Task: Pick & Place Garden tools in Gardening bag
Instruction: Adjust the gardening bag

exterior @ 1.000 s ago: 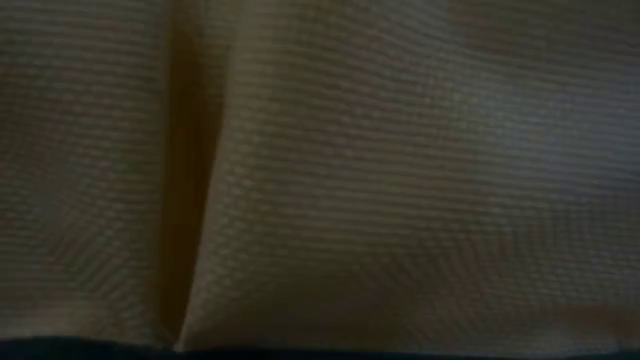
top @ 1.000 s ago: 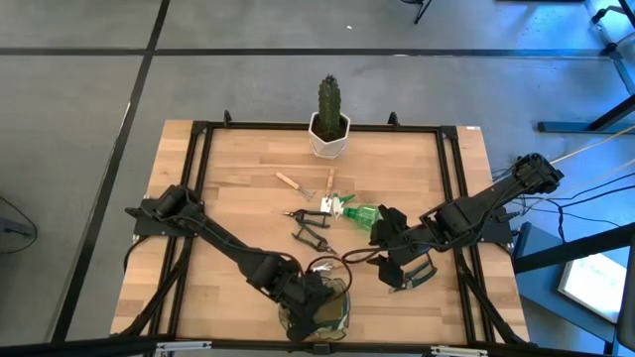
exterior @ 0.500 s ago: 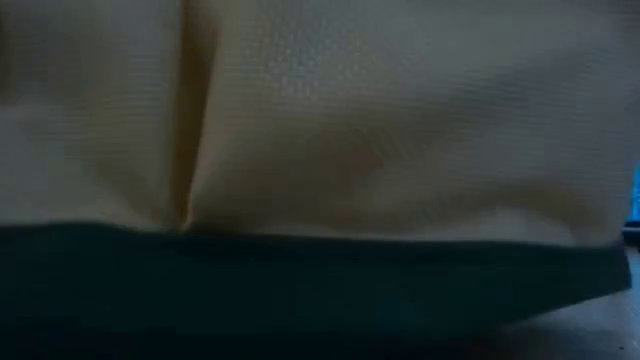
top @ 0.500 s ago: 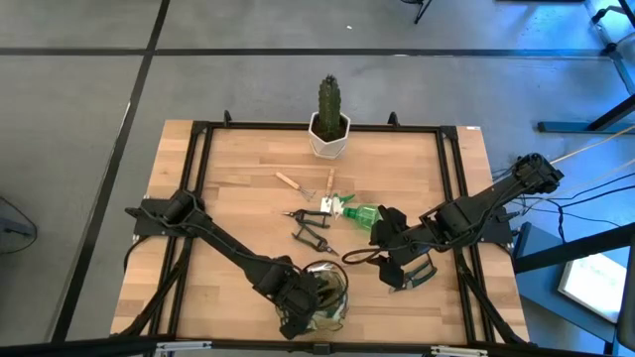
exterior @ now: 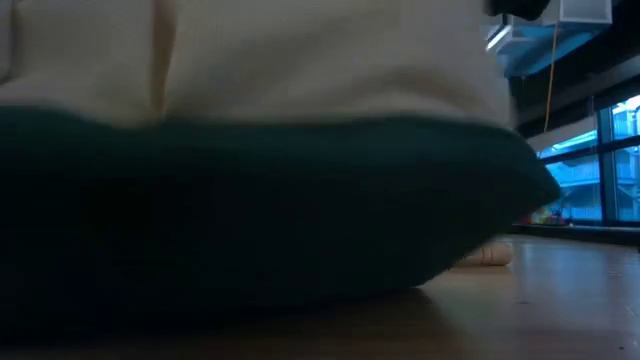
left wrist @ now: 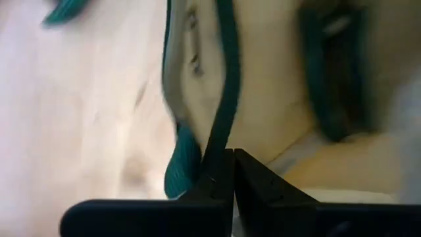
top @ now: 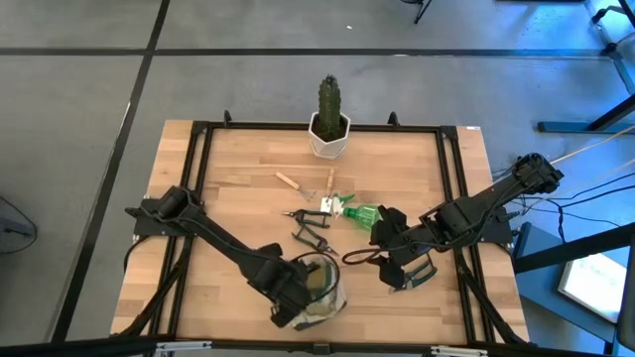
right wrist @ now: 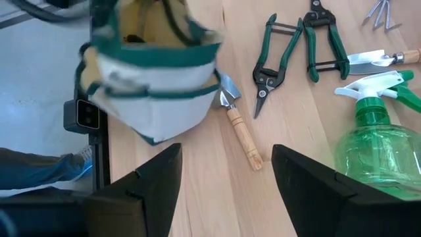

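Wooden table (top: pixel 238 164): your left gripper (top: pixel 298 302) pinches one bag (top: pixel 319 290) at lower centre; right gripper (top: pixel 397 281) gapes; three shears (top: pixel 310 229), one sprayer (top: pixel 361 214).

The gardening bag (exterior: pixel 250 150) fills most of the low view, pressed so close to the camera that mostly fabric shows. Its upper part is pale cream cloth with a vertical fold or seam toward the left; below that runs a broad dark green band that bulges down to the wooden table (exterior: pixel 580 290). Just beside the bag's lower right edge, a pale rounded wooden end (exterior: pixel 485 256) lies on the table, partly hidden behind the bag. Beyond the bag to the right, blue-lit windows (exterior: pixel 600 160) of the room show.
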{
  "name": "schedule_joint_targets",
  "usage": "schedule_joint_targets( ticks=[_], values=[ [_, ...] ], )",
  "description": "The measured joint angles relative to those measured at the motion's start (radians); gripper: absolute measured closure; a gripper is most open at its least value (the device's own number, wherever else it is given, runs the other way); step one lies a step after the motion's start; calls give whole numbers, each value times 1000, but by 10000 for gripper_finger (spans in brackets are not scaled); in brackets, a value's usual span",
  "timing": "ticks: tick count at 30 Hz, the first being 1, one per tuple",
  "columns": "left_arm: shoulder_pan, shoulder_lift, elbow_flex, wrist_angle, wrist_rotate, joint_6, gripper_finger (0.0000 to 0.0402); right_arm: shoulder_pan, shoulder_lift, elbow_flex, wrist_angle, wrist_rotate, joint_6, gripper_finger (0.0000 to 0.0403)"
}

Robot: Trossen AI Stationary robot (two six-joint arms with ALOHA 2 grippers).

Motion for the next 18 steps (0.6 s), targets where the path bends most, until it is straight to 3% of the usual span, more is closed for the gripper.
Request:
schedule_joint_targets(
  ticks=[5, 9, 14, 18],
  values=[
    [5, -57, 0, 226, -14, -22, 400, 0, 0, 0, 0, 0, 0, 164],
    [5, -128, 1, 333, -95, -31, 400, 0, 0, 0, 0, 1, 0, 164],
    [19, -182, 2, 319, -76, -5, 397, 0, 0, 0, 1, 10, -15, 164],
    [26, -172, 2, 263, 19, 1, 366, 0, 0, 0, 3, 11, -15, 164]
  ],
)
